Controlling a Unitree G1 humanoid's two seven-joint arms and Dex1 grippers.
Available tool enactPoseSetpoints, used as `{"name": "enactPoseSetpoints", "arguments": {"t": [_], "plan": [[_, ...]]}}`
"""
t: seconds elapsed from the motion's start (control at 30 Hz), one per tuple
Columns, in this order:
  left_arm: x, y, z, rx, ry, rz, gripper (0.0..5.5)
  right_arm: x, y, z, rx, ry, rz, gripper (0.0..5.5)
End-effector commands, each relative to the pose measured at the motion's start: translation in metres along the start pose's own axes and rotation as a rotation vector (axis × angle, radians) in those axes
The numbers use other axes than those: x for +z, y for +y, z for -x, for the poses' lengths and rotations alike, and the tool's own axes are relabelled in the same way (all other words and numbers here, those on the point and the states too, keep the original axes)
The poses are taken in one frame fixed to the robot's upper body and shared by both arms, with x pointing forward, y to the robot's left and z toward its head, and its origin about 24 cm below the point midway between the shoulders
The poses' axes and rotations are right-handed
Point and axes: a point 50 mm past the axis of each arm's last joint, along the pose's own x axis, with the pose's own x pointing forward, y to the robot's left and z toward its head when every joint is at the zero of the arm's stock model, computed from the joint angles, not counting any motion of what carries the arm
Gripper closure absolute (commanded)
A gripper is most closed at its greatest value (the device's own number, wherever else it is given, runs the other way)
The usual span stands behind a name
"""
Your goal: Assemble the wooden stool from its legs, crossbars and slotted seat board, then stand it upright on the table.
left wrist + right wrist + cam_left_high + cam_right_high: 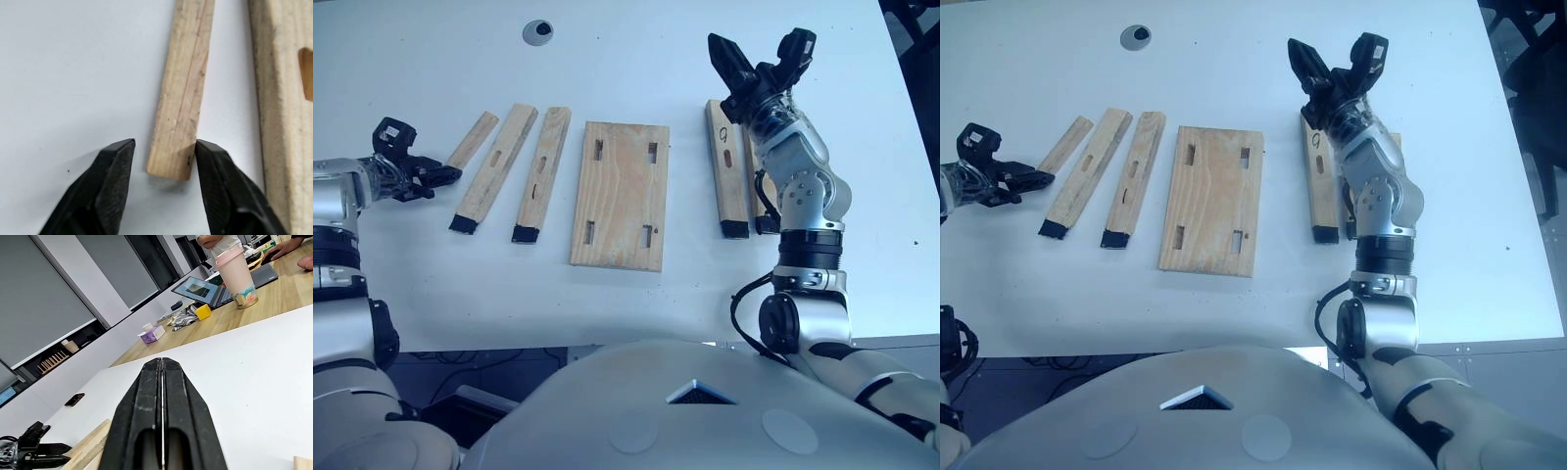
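Pale, straw-coloured wood lies against a white table (411, 59). The seat board (619, 196) shows long streaks of darker grain and four dark slots. To the left of the seat board, the inner leg (540, 171) and outer leg (497, 164) are the same light wood, each ending in a black cap. Further left, the crossbar (473, 139) is plain bare wood with fine reddish grain lines. To the right of the seat board, the black-capped right-hand leg (726, 166) carries a dark pen mark. Beyond the board's far edge sits a grey grommet (537, 32) with a dark centre. The left gripper (165, 147) and right gripper (161, 363) are matte black.
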Motion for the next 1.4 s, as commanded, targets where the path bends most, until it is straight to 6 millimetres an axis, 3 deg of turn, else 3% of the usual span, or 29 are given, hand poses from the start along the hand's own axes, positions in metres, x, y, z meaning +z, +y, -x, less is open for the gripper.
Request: {"name": "enactPoseSetpoints", "arguments": {"t": [0.03,0.13,0.2,0.3,0.43,0.6,0.73,1.0,1.4], "plan": [[-0.027,-0.012,-0.013,-0.026,0.077,0.037,3.91,0.007,-0.002,-0.005,-0.011,0.006,0.028,5.50],[-0.012,-0.012,-0.009,-0.001,-0.040,0.023,4.27,0.008,-0.004,-0.006,-0.015,0.025,0.033,5.23],[0.025,-0.019,-0.003,0.026,-0.279,-0.018,4.27,0.008,-0.003,-0.007,-0.007,0.046,0.027,4.82],[0.084,-0.054,0.010,-0.023,-0.599,-0.135,4.27,0.008,-0.001,-0.011,0.008,0.117,-0.041,4.32],[0.117,-0.121,0.000,-0.076,-0.763,-0.319,4.27,0.016,0.016,-0.018,0.122,0.192,-0.196,3.61],[0.118,-0.176,-0.016,-0.152,-0.802,-0.430,4.27,0.028,0.034,-0.024,0.211,0.201,-0.268,2.75],[0.117,-0.190,-0.021,-0.192,-0.804,-0.417,4.27,0.026,0.039,-0.022,0.249,0.222,-0.287,2.05],[0.111,-0.219,-0.022,-0.307,-0.801,-0.411,4.27,0.024,0.033,-0.029,0.206,0.202,-0.352,2.02],[0.104,-0.220,-0.025,-0.313,-0.779,-0.394,4.27,0.037,0.032,-0.031,0.229,0.145,-0.472,4.06]]}}
